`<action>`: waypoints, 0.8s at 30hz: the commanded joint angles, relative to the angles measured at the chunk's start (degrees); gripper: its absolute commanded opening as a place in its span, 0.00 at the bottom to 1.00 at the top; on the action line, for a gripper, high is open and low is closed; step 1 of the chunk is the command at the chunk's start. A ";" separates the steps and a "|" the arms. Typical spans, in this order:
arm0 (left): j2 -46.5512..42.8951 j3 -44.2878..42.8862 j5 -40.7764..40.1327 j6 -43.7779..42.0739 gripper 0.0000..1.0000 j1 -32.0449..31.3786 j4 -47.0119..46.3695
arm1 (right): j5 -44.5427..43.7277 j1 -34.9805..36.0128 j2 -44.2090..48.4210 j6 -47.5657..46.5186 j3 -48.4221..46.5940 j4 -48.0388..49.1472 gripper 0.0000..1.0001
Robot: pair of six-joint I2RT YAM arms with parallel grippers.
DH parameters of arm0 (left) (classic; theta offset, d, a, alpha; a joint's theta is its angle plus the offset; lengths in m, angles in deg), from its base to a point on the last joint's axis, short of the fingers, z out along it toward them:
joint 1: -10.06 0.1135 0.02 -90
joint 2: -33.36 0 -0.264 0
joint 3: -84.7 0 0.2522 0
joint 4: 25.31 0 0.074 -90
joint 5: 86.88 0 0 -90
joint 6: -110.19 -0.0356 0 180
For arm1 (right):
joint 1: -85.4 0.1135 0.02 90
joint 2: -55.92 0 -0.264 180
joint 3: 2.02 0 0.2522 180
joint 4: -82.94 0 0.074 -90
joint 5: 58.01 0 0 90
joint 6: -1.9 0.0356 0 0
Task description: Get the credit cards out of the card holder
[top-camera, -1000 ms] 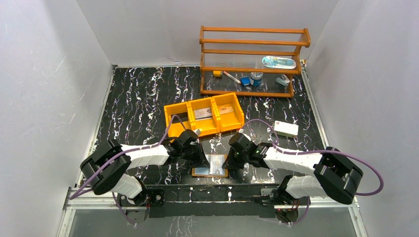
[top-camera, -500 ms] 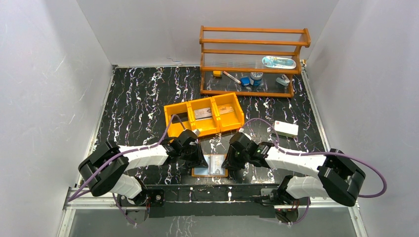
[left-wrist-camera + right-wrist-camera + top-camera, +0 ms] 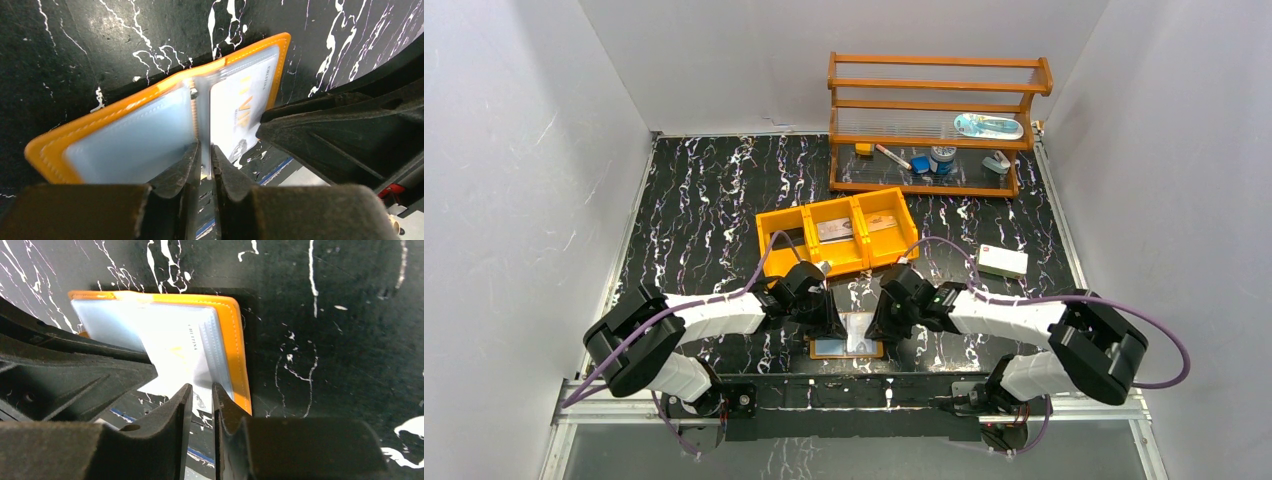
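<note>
Card holder (image 3: 848,337) open, card (image 3: 239,111) prob. inside

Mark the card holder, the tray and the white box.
card holder (image 3: 125,142): left wrist view, on the pale pocket beside the card.
tray (image 3: 892,260): top view, on its near wall.
white box (image 3: 1003,261): top view, on its top face.
</note>
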 commanded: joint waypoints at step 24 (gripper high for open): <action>-2.37 5.25 0.31 5.13 0.00 -0.12 -10.27 | 0.80 -0.09 -4.87 2.35 2.75 2.41 0.09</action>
